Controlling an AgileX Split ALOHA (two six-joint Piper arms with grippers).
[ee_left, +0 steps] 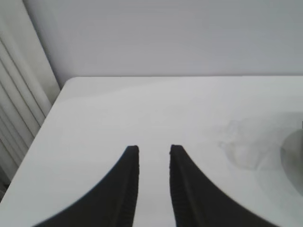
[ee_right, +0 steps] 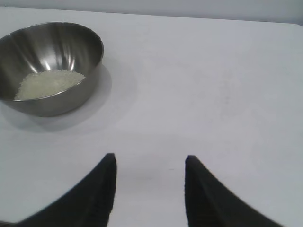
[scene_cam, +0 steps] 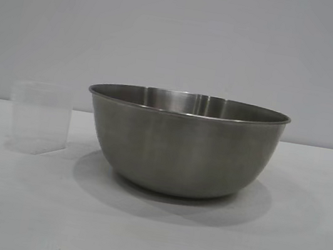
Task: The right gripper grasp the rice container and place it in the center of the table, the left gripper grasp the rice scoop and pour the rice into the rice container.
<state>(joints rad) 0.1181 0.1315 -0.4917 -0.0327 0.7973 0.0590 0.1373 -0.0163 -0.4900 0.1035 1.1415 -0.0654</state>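
The steel rice container (scene_cam: 184, 143) stands on the white table (scene_cam: 299, 247) in the middle of the exterior view. In the right wrist view the container (ee_right: 52, 52) holds a small heap of white rice (ee_right: 49, 82). The clear plastic rice scoop (scene_cam: 39, 117) stands upright on the table left of the container, apart from it, and looks empty. It shows faintly in the left wrist view (ee_left: 246, 146). My left gripper (ee_left: 155, 150) is open and empty over bare table, away from the scoop. My right gripper (ee_right: 150, 158) is open and empty, well back from the container.
A plain grey wall runs behind the table. The table's rounded corner (ee_left: 71, 80) and its side edge show in the left wrist view, with white slats (ee_left: 19, 109) beyond. The container's rim edge (ee_left: 293, 156) shows beside the scoop there.
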